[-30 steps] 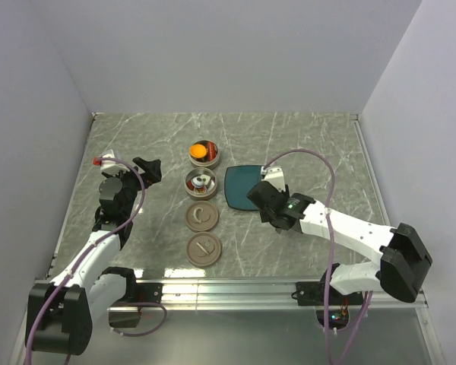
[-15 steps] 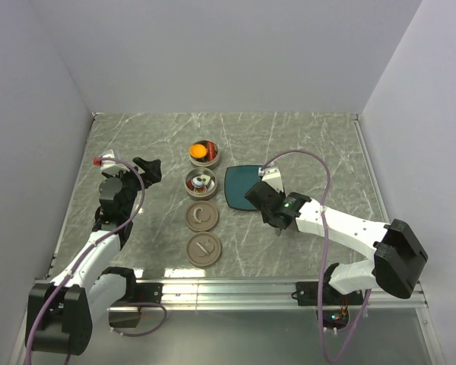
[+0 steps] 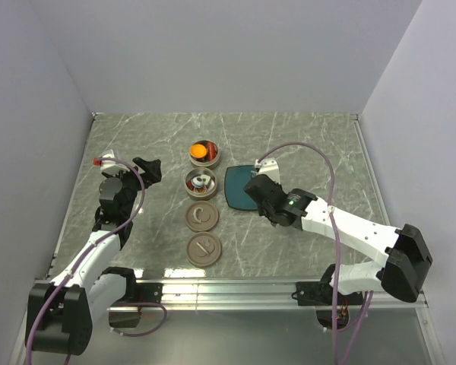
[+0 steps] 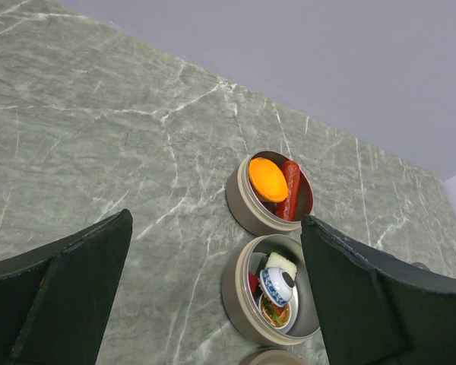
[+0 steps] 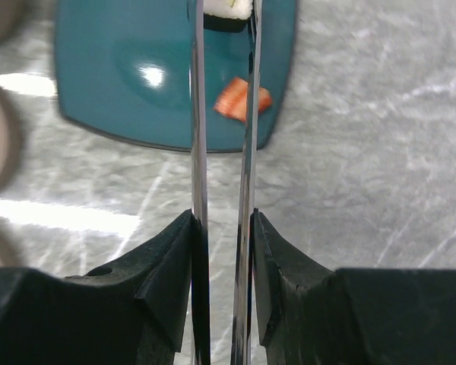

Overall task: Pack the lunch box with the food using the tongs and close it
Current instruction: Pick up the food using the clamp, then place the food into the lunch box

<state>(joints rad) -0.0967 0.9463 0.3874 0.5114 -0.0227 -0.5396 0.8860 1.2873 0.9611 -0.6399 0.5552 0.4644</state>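
Clamping the tongs (image 5: 198, 114) in the jaws of the right gripper (image 5: 222, 236), squeezing the 2 slim metal arms nearly parallel. Reaching over the teal plate (image 5: 114, 84) near the middle of the table (image 3: 311, 144), tips seemingly flanking a white piece with a dark band on the plate, 1 orange-red piece (image 5: 229, 99) lying nearer. Judging both bites light, smooth, slippery: pinching flat sides gently, squarely. Holding the left gripper (image 4: 216, 289) wide open, empty, near the table's left edge.

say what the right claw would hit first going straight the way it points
Probably the white food piece on the teal plate; the tongs in the right claw point at it, depth unclear.
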